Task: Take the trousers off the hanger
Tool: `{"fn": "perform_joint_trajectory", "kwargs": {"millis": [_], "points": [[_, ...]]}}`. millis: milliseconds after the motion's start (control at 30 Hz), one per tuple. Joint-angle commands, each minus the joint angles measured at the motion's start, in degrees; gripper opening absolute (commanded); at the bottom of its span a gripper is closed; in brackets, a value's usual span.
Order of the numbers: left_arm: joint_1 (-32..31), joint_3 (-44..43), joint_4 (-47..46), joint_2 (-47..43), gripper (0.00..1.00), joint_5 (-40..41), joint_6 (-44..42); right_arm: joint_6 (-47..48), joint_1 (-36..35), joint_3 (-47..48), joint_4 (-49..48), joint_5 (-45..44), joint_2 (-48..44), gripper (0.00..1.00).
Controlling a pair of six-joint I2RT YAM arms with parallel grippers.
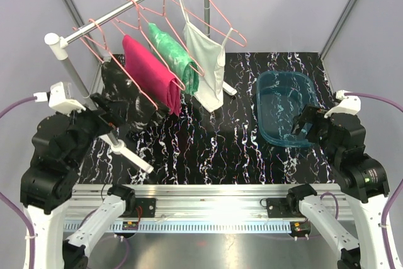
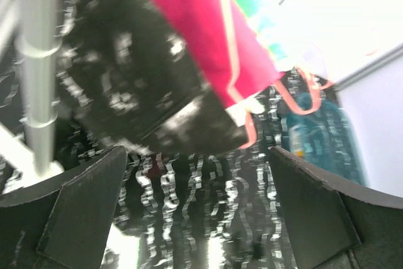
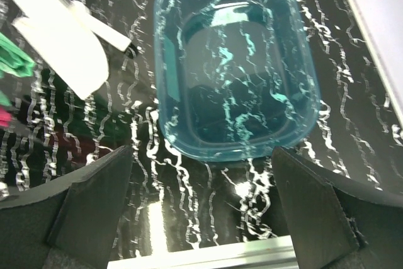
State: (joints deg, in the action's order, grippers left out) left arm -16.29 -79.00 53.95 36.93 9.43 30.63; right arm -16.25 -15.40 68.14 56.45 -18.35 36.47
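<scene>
Three trousers hang on pink hangers from a grey rail (image 1: 126,4): black speckled trousers (image 1: 126,102) at the left, magenta-pink trousers (image 1: 151,74) in the middle, mottled green trousers (image 1: 173,55) to their right. A white tank top (image 1: 208,61) hangs furthest right. In the left wrist view the black trousers (image 2: 138,74) and pink trousers (image 2: 195,23) hang just ahead. My left gripper (image 1: 107,114) is open and empty, close to the black trousers' lower left. My right gripper (image 1: 305,127) is open and empty above the near edge of the blue tub (image 1: 286,105).
The rack's white post (image 1: 79,83) and foot (image 1: 132,155) stand beside my left gripper; the post (image 2: 38,61) shows at the left of the left wrist view. The blue tub (image 3: 233,61) is empty. A metal rail (image 1: 201,196) runs along the table's near edge.
</scene>
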Motion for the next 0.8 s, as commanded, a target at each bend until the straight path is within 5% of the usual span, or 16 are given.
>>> {"fn": "perform_joint_trajectory", "kwargs": {"millis": [0,200,500,767], "points": [[-0.23,-4.66,-4.03,5.16,0.99,-3.72,3.12,-2.46,-0.33,-0.2,-4.32,1.56,-0.43,1.0],[-1.72,-13.36,0.97,16.41,0.98,5.4,1.89,-3.44,-0.33,-0.55,-5.2,3.76,-0.61,0.99],[-11.74,-19.87,4.76,28.72,0.95,31.33,-2.68,-4.4,-0.25,-0.99,-5.12,6.48,-0.61,1.0],[-12.62,-17.94,4.14,33.47,0.6,42.16,-3.21,-4.76,-0.33,-2.39,-4.42,7.98,-1.49,0.99]]}}
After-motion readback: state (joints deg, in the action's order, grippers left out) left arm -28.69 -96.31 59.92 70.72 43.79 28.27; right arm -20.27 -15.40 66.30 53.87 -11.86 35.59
